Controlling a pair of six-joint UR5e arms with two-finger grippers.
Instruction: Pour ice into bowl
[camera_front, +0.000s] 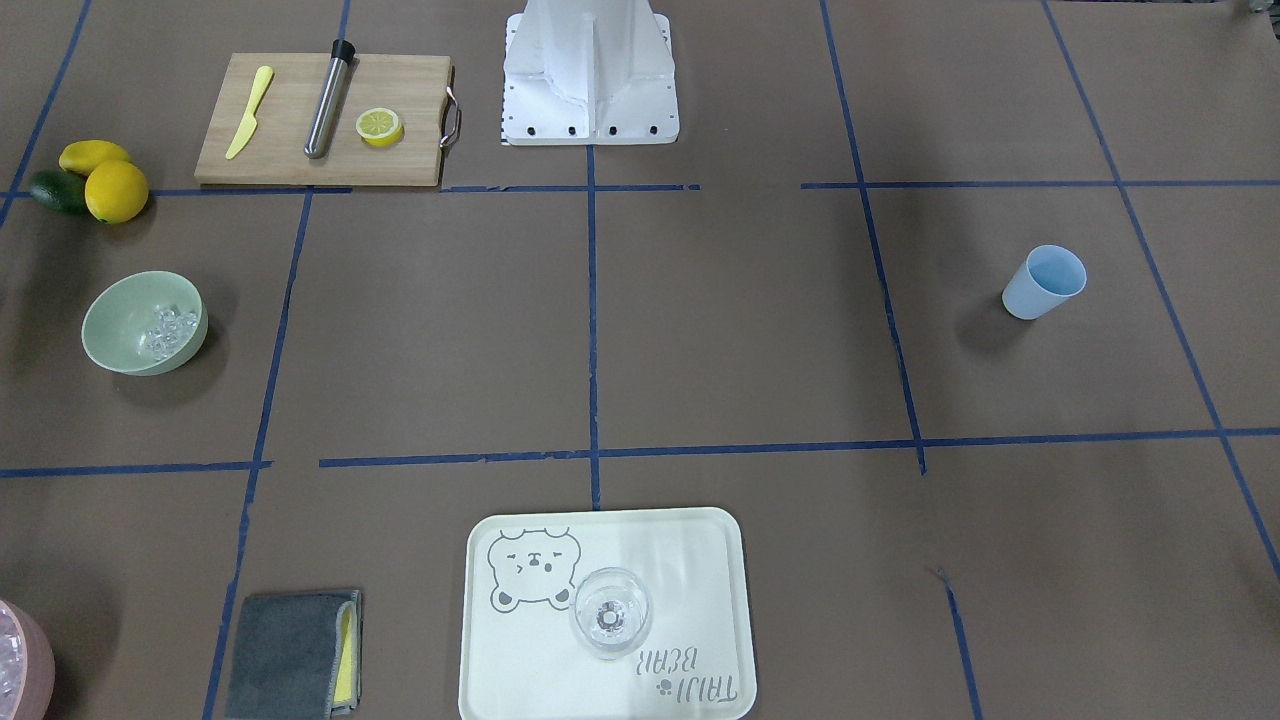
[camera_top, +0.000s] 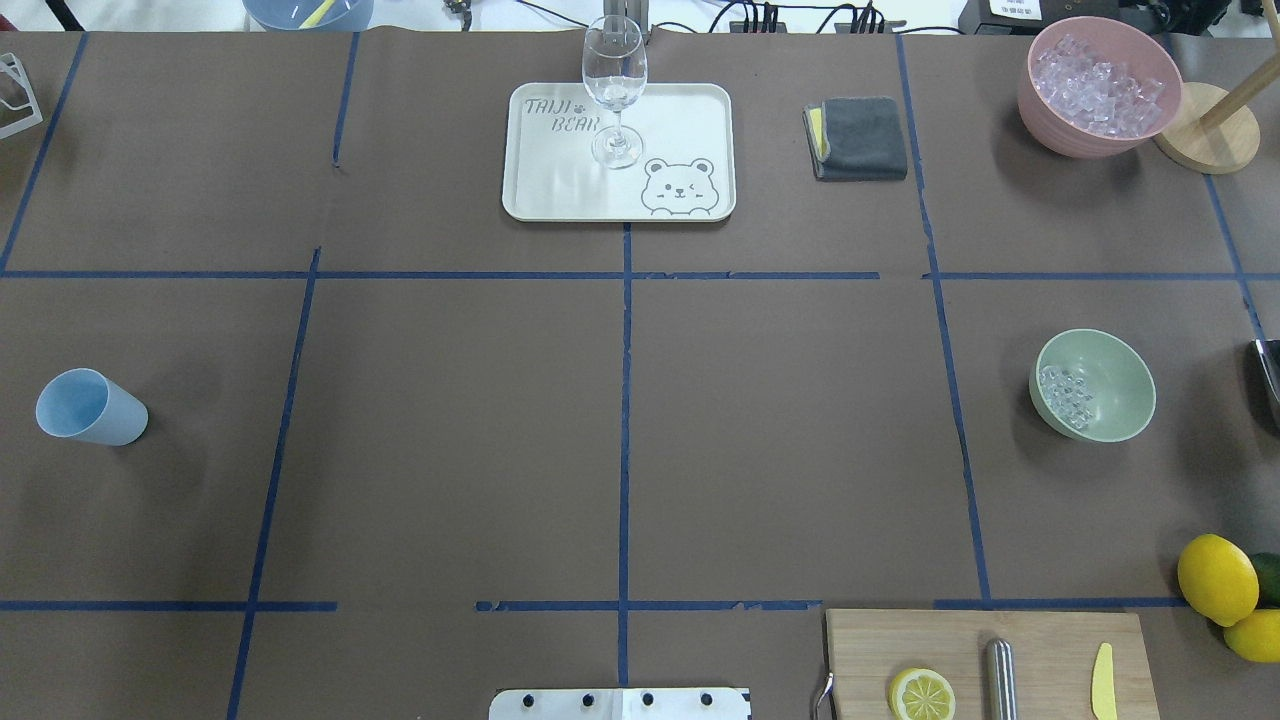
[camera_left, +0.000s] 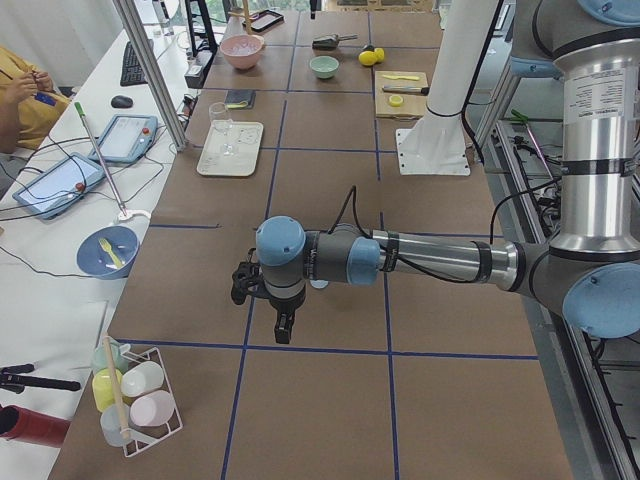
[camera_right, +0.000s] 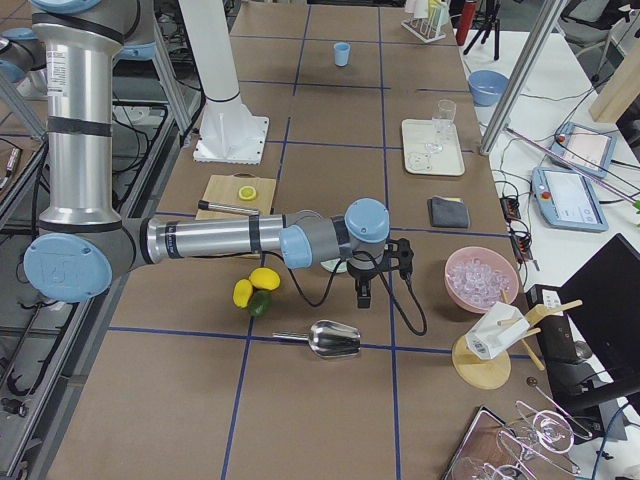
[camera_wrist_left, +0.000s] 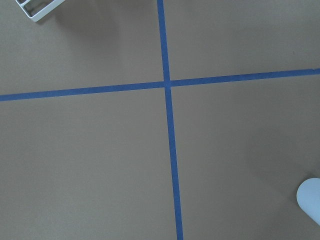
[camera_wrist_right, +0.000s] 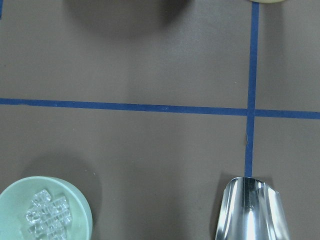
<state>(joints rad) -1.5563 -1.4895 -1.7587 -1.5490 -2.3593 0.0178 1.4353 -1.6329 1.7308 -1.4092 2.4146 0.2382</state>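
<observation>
The mint-green bowl (camera_front: 145, 322) (camera_top: 1092, 385) (camera_wrist_right: 45, 210) stands on the table's right part and holds a small heap of clear ice cubes (camera_front: 168, 328) (camera_top: 1065, 395) (camera_wrist_right: 46, 216). The pale blue cup (camera_front: 1043, 282) (camera_top: 90, 407) (camera_wrist_left: 312, 197) stands far off on the left part, and its inside looks empty. My left gripper (camera_left: 283, 335) hangs over the table beside the cup. My right gripper (camera_right: 363, 295) hangs near the bowl. Each gripper shows only in a side view, so I cannot tell if it is open or shut. Neither holds anything that I can see.
A pink bowl of ice (camera_top: 1098, 85) (camera_right: 482, 277) and a metal scoop (camera_right: 335, 340) (camera_wrist_right: 252, 210) lie at the right end. A tray (camera_top: 540, 190) with a wine glass (camera_top: 614, 80), a grey cloth (camera_top: 858, 138), a cutting board (camera_front: 290, 90) and lemons (camera_front: 115, 190) are also on the table.
</observation>
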